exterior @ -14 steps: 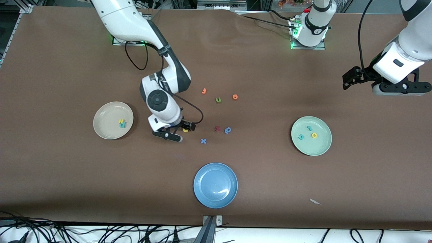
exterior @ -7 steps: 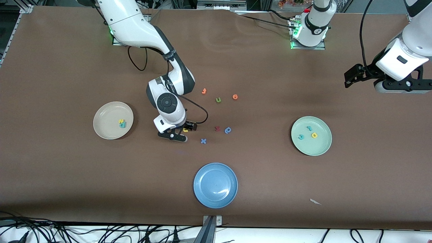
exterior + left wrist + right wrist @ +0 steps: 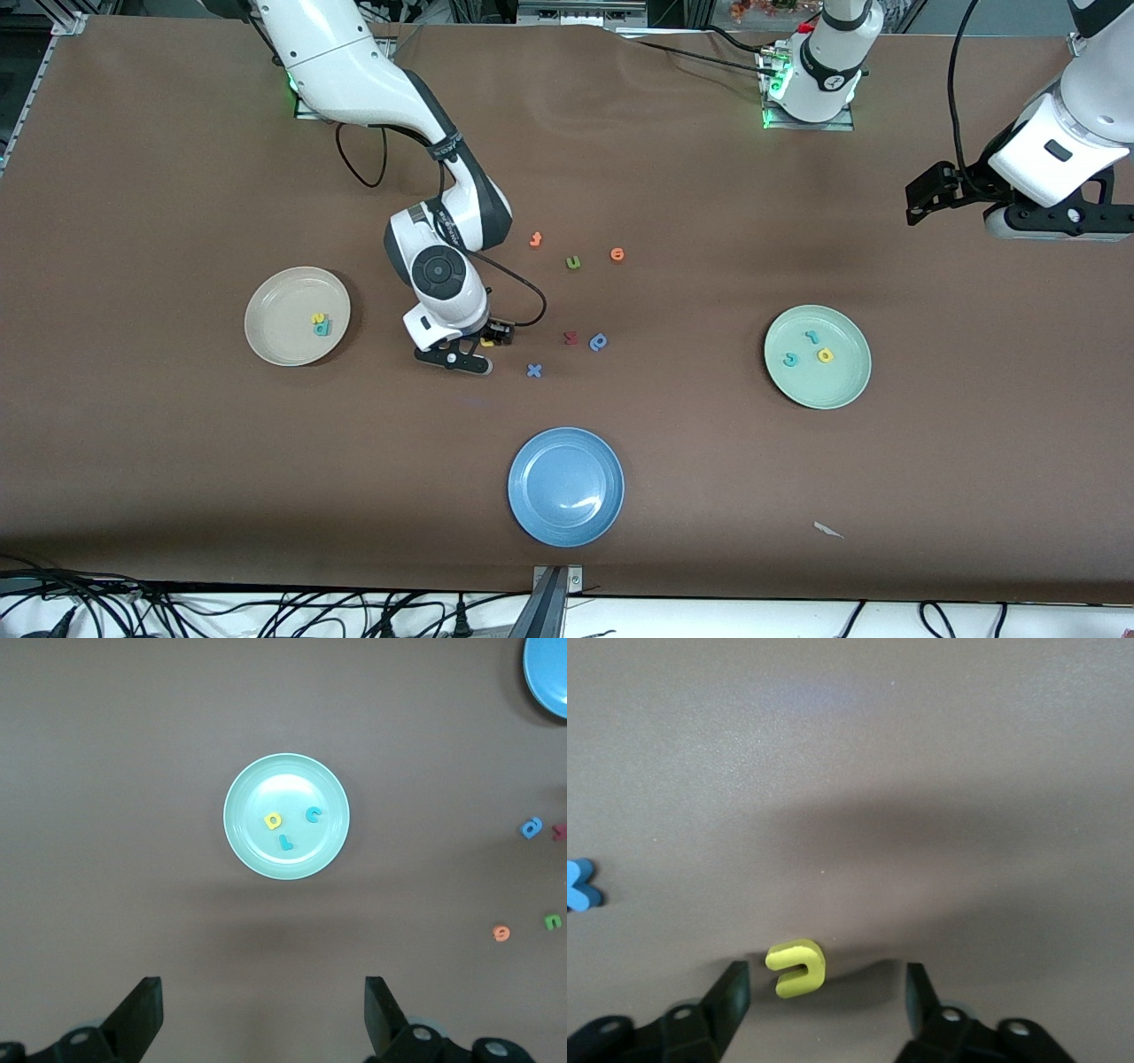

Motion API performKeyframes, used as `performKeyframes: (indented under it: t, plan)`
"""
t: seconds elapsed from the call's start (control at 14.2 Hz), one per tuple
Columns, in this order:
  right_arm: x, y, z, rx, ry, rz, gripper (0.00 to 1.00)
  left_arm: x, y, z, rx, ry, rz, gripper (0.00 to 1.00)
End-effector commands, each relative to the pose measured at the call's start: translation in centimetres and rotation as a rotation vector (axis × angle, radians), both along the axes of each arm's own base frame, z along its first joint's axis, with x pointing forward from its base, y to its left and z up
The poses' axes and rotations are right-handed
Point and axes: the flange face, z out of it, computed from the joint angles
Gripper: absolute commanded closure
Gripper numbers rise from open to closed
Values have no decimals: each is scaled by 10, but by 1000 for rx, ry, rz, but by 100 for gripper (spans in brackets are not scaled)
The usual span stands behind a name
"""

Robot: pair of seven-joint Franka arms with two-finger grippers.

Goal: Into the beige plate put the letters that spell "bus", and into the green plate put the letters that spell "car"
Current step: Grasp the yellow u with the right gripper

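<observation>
- Yellow "u" [image 3: 796,966] lies on the bench between the right tool's [image 3: 824,992] spread fingers, untouched
- Left tool [image 3: 263,1014], spread wide and empty, hangs above the green plate [image 3: 244,846]

1. The right arm is stretched out from its base and bent down low over the middle of the table.
2. The right gripper [image 3: 468,347] is held right down at the table top, pointing down.
3. Its two fingers [image 3: 732,992] are kept apart, with a gap seen between them.
4. The left arm is lifted high near its own end of the table and is kept waiting.
5. The left gripper [image 3: 1045,217] is held up in the air.
6. Its fingers [image 3: 142,1010] are spread wide, and nothing is held.
</observation>
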Motion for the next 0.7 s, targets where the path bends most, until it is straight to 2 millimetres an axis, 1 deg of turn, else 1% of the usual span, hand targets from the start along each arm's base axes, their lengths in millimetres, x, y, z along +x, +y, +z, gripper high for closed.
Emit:
performKeyframes:
  t: [0.0,0.07,0.28,0.35,0.63]
  plan:
    - [6,4,-7,-8,-2,3,29,-2,1,8,-30,9,-40,0]
    - [7,3,-10,-10,0,3,31,-2,2,8,-29,8,-40,0]
    - [10,7,-5,-1,-9,6,46,-2,6,8,-30,15,-35,0]
    - [9,6,-7,-3,-6,6,51,-3,6,7,-30,19,-34,0]
    - [9,8,-7,0,-8,3,64,-3,5,7,-29,19,-31,0]
